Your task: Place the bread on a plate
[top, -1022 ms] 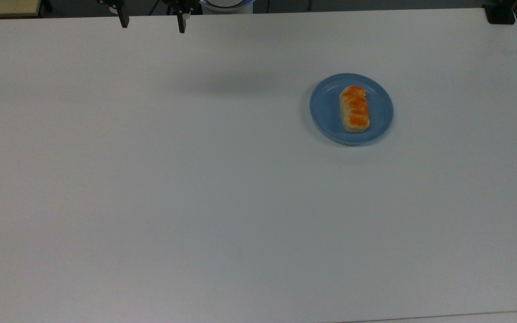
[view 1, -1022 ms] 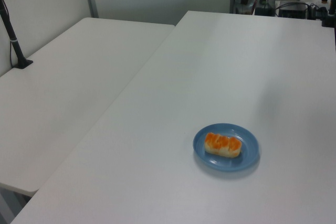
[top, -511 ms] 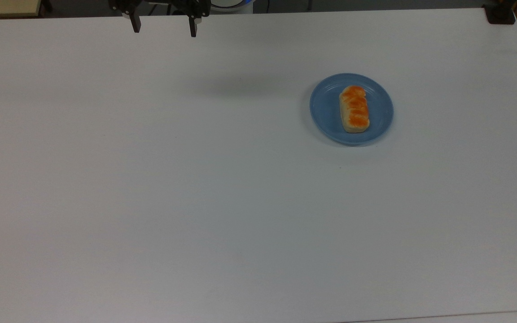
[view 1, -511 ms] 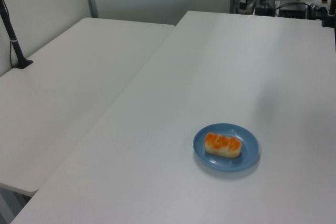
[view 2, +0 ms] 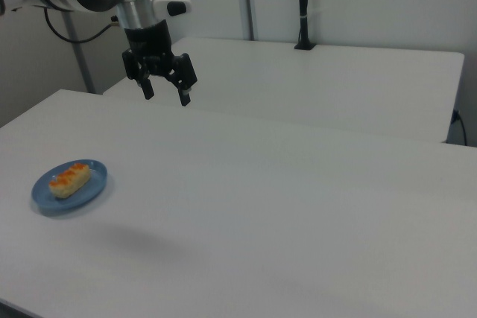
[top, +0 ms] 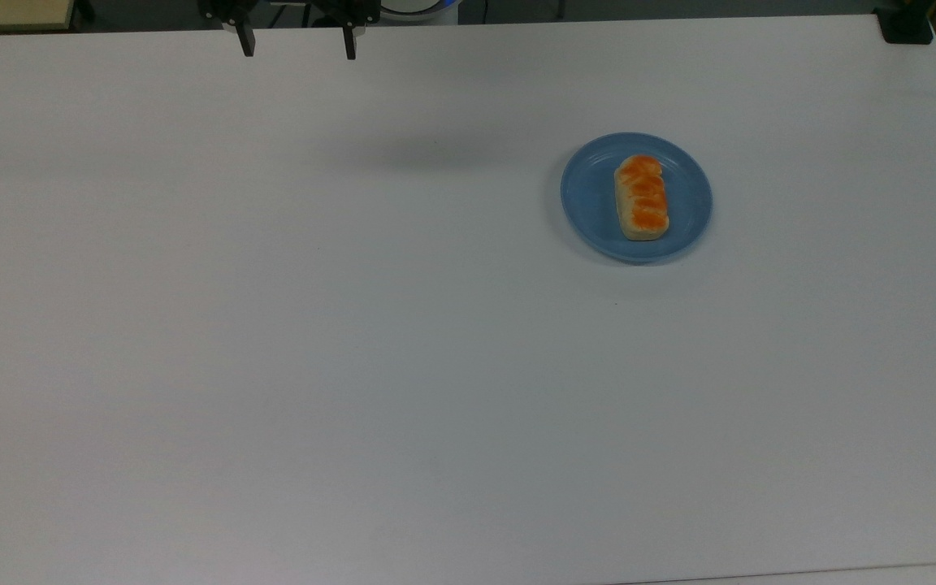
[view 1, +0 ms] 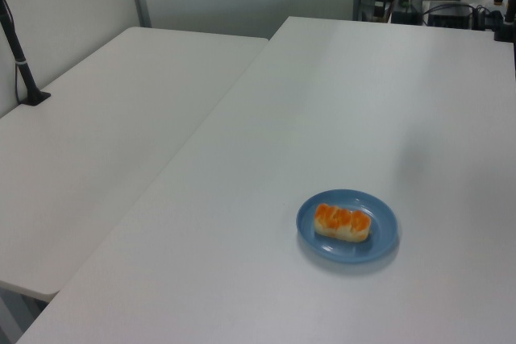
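Observation:
The bread (top: 641, 197) (view 1: 342, 222) (view 2: 69, 180), a small loaf with an orange-brown top, lies on the light-blue plate (top: 590, 199) (view 1: 385, 223) (view 2: 45, 199) on the white table. My gripper (top: 299, 49) (view 2: 166, 95) hangs open and empty high above the table, far from the plate, at the top view's upper left. In the right view it is above and to the right of the plate. Its two dark fingers (top: 349, 45) point down and stand well apart.
The white table (top: 354, 366) spreads wide around the plate. A second white table (view 1: 97, 151) adjoins it in the left view's left, with a black pole (view 1: 18, 58) clamped on it. A dark clamp (top: 905, 24) sits at the top view's upper right corner.
My gripper shifted slightly toward the top view's right a second ago, then held nearly still. Bread and plate have not moved.

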`<act>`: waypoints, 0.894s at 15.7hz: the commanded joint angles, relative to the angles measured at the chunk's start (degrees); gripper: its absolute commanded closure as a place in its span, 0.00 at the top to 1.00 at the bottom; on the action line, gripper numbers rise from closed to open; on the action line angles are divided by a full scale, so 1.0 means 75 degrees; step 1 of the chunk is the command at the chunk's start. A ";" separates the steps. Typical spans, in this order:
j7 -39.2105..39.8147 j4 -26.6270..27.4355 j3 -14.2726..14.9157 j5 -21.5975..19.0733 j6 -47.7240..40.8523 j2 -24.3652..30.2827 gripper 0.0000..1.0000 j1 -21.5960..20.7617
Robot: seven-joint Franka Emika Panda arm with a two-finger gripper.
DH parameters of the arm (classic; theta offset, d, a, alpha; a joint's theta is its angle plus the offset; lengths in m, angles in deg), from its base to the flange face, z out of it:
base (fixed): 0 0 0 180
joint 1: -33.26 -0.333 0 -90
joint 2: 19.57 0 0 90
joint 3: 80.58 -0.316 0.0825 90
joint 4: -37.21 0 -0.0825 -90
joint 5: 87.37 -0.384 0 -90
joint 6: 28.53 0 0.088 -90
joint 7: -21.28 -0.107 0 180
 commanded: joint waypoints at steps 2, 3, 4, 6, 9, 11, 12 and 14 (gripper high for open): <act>-0.0028 0.0044 0.0175 -0.0189 -0.0067 0.0121 1.00 -0.0046; -0.0366 0.0032 0.0187 -0.0270 0.0038 0.0122 1.00 -0.0046; -0.0648 0.0044 0.0187 -0.0318 0.0178 0.0122 1.00 -0.0046; -0.0721 0.0055 0.0187 -0.0318 0.0203 0.0110 1.00 -0.0069; -0.0721 0.0044 0.0187 -0.0318 0.0203 0.0110 1.00 -0.0046; -0.0709 0.0067 0.0187 -0.0318 0.0215 0.0110 1.00 -0.0046; -0.0709 0.0067 0.0187 -0.0318 0.0215 0.0110 1.00 -0.0046; -0.0627 0.0067 0.0187 -0.0306 0.0226 0.0098 1.00 -0.0046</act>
